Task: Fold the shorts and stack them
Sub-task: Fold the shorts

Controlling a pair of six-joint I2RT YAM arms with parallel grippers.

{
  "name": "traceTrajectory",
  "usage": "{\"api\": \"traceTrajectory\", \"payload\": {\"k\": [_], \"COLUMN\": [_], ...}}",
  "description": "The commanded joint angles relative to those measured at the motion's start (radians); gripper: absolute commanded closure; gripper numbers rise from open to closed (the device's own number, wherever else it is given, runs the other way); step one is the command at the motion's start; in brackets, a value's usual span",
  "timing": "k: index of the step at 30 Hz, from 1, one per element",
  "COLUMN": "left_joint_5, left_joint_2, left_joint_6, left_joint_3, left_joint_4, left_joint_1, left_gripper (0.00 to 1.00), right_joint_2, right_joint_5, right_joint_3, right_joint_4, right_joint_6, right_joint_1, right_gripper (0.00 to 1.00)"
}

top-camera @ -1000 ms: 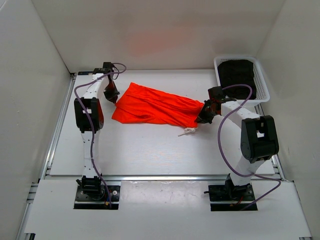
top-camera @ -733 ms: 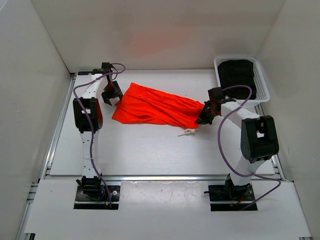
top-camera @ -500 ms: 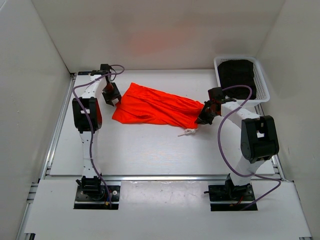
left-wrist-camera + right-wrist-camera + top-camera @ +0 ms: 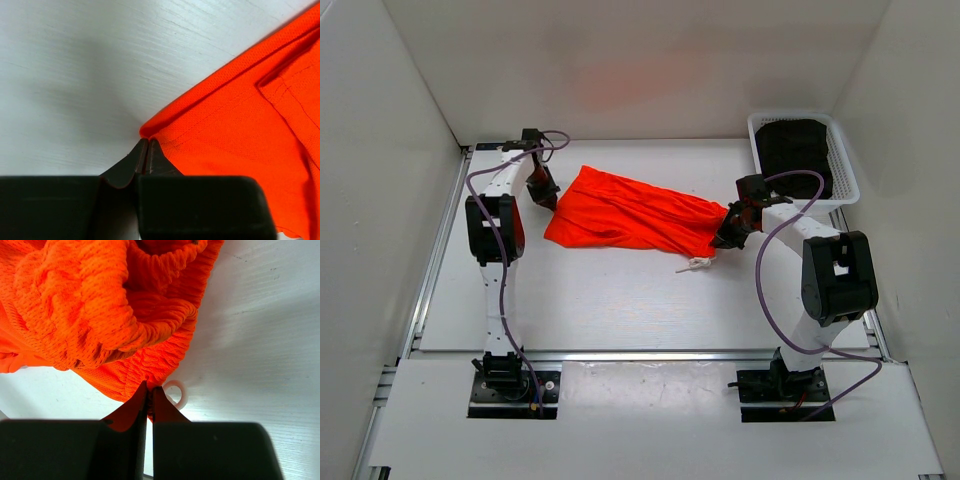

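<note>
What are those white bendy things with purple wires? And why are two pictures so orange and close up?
Those are two robot arms, each ending in a two-finger pincher called a gripper. One picture looks down from above on the whole table. The other two come from small cameras on the wrists, so each arm's own black fingers show very close. On the table lie orange shorts with a white drawstring. At the far right stands a white basket with dark cloth inside. The right gripper is shut, pinching the gathered waistband. The left gripper is shut too, right at a corner of the shorts; whether it caught the fabric, I cannot tell.
</note>
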Motion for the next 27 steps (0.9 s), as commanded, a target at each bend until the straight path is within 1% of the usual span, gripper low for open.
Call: {"api": "traceTrajectory", "payload": {"k": [1, 5, 7, 8, 9, 11, 12, 13, 16, 18, 19, 20, 21, 22, 23, 24, 27], "left_joint_5": [-0.027, -0.05, -0.021, -0.008, 0.004, 0.026, 0.026, 0.035, 0.044, 0.044, 0.044, 0.044, 0.053, 0.053, 0.053, 0.081, 0.124], "left_joint_2": [-0.137, -0.292, -0.341, -0.387, -0.409, -0.467, -0.484, -0.498, -0.516, -0.527, -0.527, -0.527, -0.527, -0.527, -0.527, -0.536, -0.536], "left_joint_6": [0.003, 0.003, 0.012, 0.012, 0.012, 0.012, 0.003, 0.003, -0.006, -0.016, -0.016, -0.025, -0.025, -0.034, -0.046, -0.046, -0.057], "left_joint_3": [-0.001, -0.107, -0.2, -0.234, -0.311, -0.389, -0.468, -0.507, -0.608, -0.647, -0.679, -0.692, -0.704, -0.722, -0.733, -0.745, -0.797], "left_joint_4": [-0.005, -0.014, -0.014, 0.0, 0.018, 0.038, 0.052, 0.082, 0.101, 0.112, 0.121, 0.121, 0.121, 0.121, 0.13, 0.13, 0.153], "left_joint_1": [0.002, 0.002, 0.002, 0.002, 0.002, 0.002, 0.002, 0.002, -0.008, -0.018, -0.018, -0.018, -0.018, -0.018, -0.018, -0.018, -0.029], "left_gripper": [0.9, 0.9, 0.9, 0.9, 0.9, 0.9, 0.9, 0.9, 0.9, 0.9, 0.88, 0.78, 0.62, 0.15, 0.0, 0.0, 0.0], "right_joint_2": [-0.049, -0.06, -0.069, -0.069, -0.069, -0.069, -0.069, -0.078, -0.078, -0.078, -0.078, -0.078, -0.078, -0.078, -0.078, -0.078, -0.087], "right_joint_5": [0.003, 0.012, 0.022, 0.031, 0.031, 0.031, 0.031, 0.031, 0.031, 0.031, 0.031, 0.031, 0.031, 0.031, 0.022, 0.022, 0.012], "right_joint_3": [-0.001, -0.001, -0.001, -0.01, -0.01, -0.01, -0.01, -0.019, -0.03, -0.03, -0.03, -0.03, -0.03, -0.03, -0.03, -0.03, -0.048], "right_joint_4": [-0.024, -0.024, -0.024, -0.024, -0.024, -0.024, -0.024, -0.024, -0.024, -0.024, -0.024, -0.024, -0.024, -0.024, -0.034, -0.034, -0.034], "right_joint_6": [-0.012, -0.012, -0.012, -0.012, -0.012, -0.012, -0.012, -0.012, -0.012, -0.022, -0.022, -0.031, -0.031, -0.031, -0.031, -0.031, -0.031], "right_joint_1": [0.001, 0.001, 0.001, 0.001, 0.001, 0.001, -0.008, -0.008, -0.008, -0.017, -0.017, -0.017, -0.017, -0.017, -0.017, -0.017, -0.017], "right_gripper": [1.0, 1.0, 1.0, 1.0, 1.0, 1.0, 1.0, 1.0, 1.0, 1.0, 0.98, 0.95, 0.83, 0.75, 0.66, 0.53, 0.36]}}
